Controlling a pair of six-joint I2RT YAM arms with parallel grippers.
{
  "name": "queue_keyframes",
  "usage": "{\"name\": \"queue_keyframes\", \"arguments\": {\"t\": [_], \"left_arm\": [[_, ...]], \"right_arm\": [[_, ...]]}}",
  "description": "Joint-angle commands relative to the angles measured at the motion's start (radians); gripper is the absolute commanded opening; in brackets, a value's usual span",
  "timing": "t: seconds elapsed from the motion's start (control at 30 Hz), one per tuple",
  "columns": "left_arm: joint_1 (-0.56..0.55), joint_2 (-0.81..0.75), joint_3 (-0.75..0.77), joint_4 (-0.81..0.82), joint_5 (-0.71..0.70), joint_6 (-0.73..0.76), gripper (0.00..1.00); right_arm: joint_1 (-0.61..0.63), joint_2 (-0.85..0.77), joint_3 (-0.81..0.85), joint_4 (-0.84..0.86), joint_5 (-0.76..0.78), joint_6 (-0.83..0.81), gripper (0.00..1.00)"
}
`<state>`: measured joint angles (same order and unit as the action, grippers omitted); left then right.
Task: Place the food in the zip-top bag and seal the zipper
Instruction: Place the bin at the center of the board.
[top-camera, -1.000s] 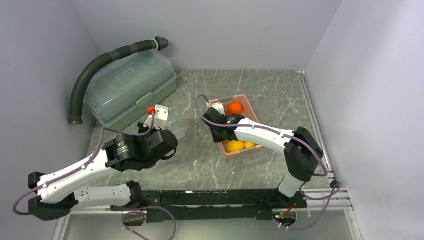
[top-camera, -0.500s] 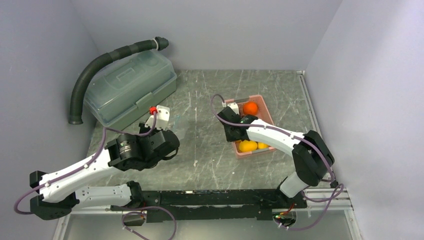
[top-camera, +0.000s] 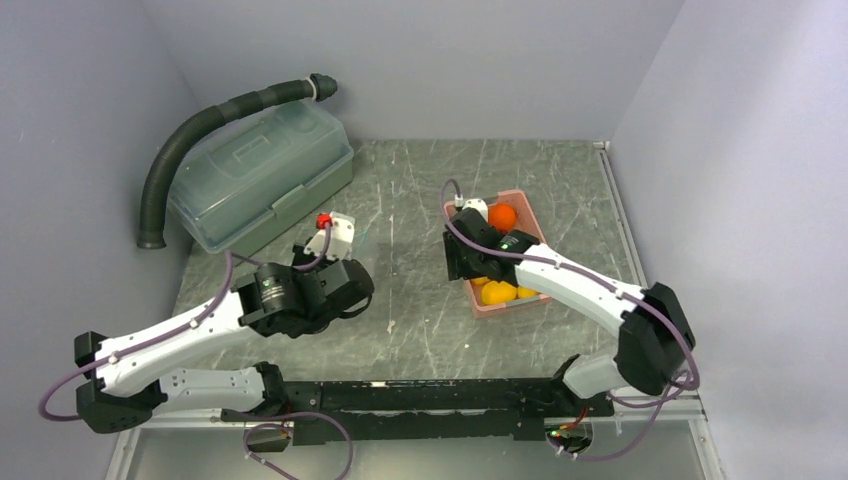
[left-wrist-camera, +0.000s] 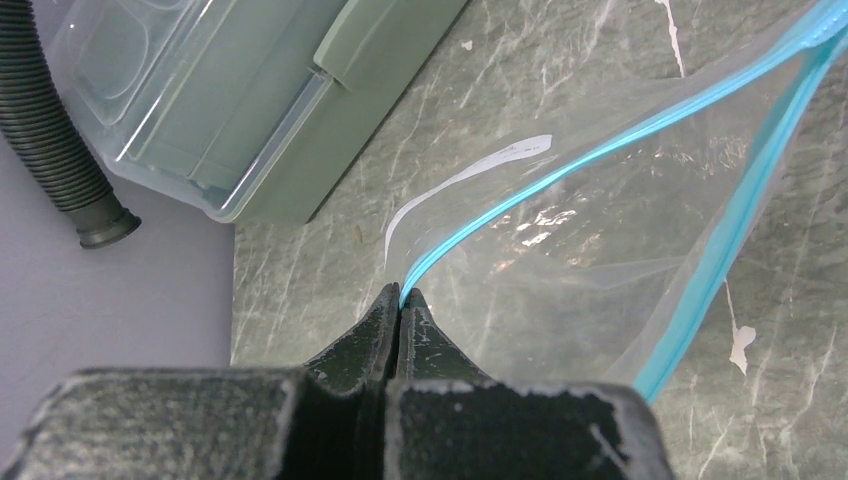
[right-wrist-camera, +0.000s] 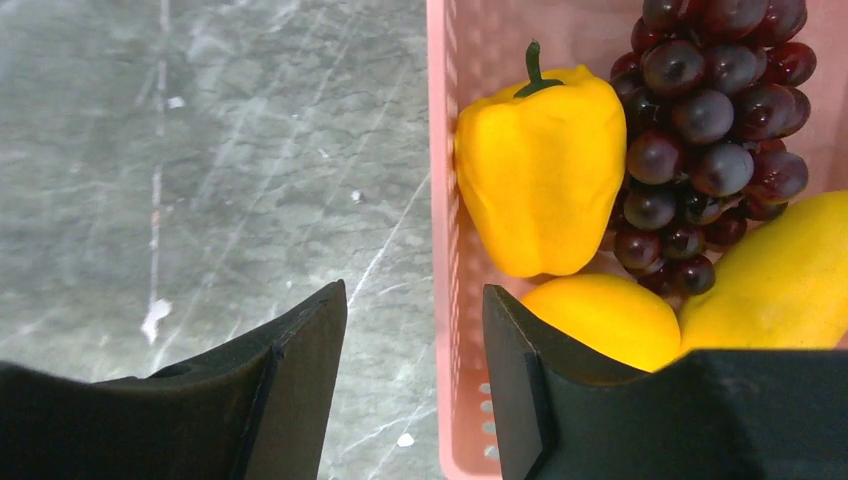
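Nearest me, at the bottom of the left wrist view, the left fingers (left-wrist-camera: 400, 325) are pressing tight together on the teal zipper (left-wrist-camera: 610, 140) at 1 corner of the clear zip-top bag (left-wrist-camera: 590, 240). The bag is hanging toward the right of that frame, over the grey bench (left-wrist-camera: 330, 250), with its mouth gaping and its white label patch (left-wrist-camera: 490, 160) showing near the middle.

Further over, right of centre in the overhead view, the right fingers (right-wrist-camera: 330, 320) are standing apart and holding nothing. 1 is hanging over the bench and 1 over the pink basket (right-wrist-camera: 445, 130). The food is sitting in that basket: a yellow pepper (right-wrist-camera: 540, 170), a dark grape bunch (right-wrist-camera: 710, 110), 2 yellow oval pieces (right-wrist-camera: 600, 320) at the lower right, and an orange (top-camera: 502, 217) at the far end.

At the back, upper left, a green-grey lidded box (top-camera: 260, 175) is lying beside a black ribbed hose (top-camera: 200, 125).
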<state>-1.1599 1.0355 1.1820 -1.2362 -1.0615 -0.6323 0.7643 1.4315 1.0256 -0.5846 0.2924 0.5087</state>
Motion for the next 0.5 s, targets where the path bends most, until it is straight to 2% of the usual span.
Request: {"name": "queue_keyframes", "arguments": {"t": [0.0,0.2,0.47], "left_arm": [[-0.002,0.063,0.032,0.030,0.023,-0.009,0.00],[0.012,0.198,0.078,0.034,0.111,-0.026,0.00],[0.036,0.316,0.172,0.082,0.220,-0.004,0.00]], "right_arm": [[0.002,-0.121,0.020,0.003,-0.068,0.021,0.56],[0.003,-0.251,-0.040,0.068,-0.221,0.062,0.57],[0.004,-0.397,-0.148,0.178,-0.349,0.178,0.57]]}}
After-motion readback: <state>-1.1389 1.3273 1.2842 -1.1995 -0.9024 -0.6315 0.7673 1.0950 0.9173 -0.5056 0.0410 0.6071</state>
